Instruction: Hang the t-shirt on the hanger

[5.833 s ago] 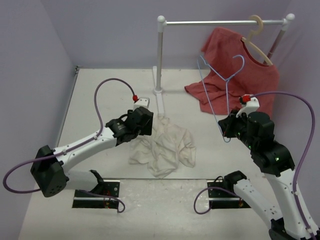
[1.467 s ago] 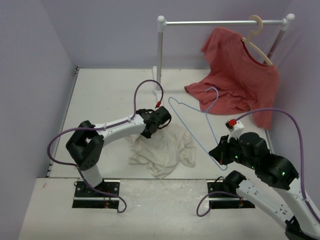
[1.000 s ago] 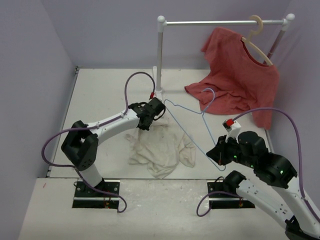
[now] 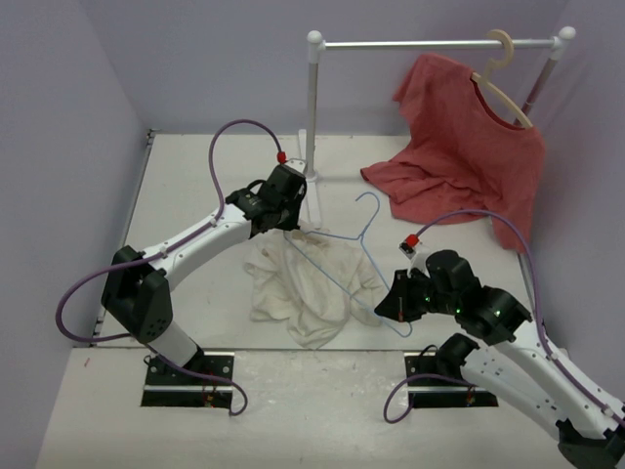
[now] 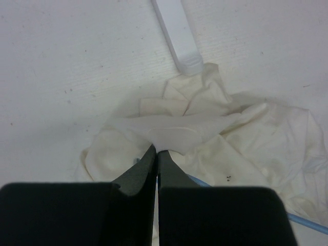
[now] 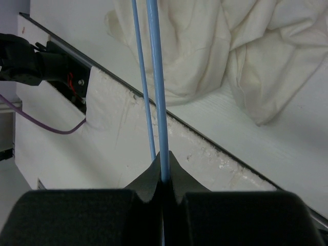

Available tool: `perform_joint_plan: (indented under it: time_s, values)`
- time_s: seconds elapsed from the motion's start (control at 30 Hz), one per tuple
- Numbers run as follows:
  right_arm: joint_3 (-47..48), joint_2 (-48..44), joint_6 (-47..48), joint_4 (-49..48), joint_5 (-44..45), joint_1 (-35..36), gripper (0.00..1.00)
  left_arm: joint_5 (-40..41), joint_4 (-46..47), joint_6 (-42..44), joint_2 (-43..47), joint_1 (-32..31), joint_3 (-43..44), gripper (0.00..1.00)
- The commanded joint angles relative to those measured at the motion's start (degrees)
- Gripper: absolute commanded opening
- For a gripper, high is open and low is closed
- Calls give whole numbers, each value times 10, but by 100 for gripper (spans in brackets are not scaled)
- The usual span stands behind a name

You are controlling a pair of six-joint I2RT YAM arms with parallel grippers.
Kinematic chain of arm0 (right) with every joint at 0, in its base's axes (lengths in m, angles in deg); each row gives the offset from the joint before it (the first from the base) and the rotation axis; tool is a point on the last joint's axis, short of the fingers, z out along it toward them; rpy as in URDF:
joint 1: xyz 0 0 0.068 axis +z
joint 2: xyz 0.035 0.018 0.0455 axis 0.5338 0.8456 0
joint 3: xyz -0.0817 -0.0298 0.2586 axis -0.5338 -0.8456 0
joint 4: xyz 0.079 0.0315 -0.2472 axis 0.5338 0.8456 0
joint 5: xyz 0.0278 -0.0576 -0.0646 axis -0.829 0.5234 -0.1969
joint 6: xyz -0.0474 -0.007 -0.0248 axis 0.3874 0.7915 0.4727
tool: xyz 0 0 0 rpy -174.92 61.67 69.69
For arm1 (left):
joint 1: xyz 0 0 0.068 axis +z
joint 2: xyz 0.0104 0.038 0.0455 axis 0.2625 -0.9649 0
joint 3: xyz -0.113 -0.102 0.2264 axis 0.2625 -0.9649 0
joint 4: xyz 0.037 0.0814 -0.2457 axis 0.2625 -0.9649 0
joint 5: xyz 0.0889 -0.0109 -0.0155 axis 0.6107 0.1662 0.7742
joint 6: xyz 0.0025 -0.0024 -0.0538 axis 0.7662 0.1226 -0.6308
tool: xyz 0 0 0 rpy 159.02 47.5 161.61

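The cream-white t-shirt (image 4: 293,293) lies crumpled on the table between the arms. My left gripper (image 4: 291,227) is shut on a raised fold at its far edge, and the left wrist view shows the fingertips (image 5: 157,149) pinching the cloth (image 5: 205,128). The light-blue wire hanger (image 4: 342,280) slants over the t-shirt with its hook pointing to the back. My right gripper (image 4: 388,311) is shut on its near corner. The right wrist view shows the wire (image 6: 156,77) clamped between the jaws (image 6: 163,158), with the t-shirt (image 6: 205,51) beyond.
A white clothes rack (image 4: 312,117) stands at the back, its foot (image 5: 177,36) just beyond the t-shirt. A red t-shirt (image 4: 459,156) hangs from a beige hanger (image 4: 503,78) at the right and drapes onto the table. Purple walls close both sides.
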Motion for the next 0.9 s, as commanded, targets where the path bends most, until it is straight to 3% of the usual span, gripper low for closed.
perform_joint_plan:
  time_s: [0.0,0.2,0.37,0.6,0.87]
  values:
    - [35,-13,13,10,43,-1,0,39,11,-9,18,1,5,0]
    - [32,-66,37,38,-50,-1,0,48,8,-11,11,1,20,0]
    - [37,-78,23,62,9,-1,0,36,13,-14,11,1,22,0]
    - [37,-25,18,21,15,-1,0,6,24,-22,21,1,18,0]
    - [80,92,25,-110,46,-1,0,-37,38,-35,30,0,0,0]
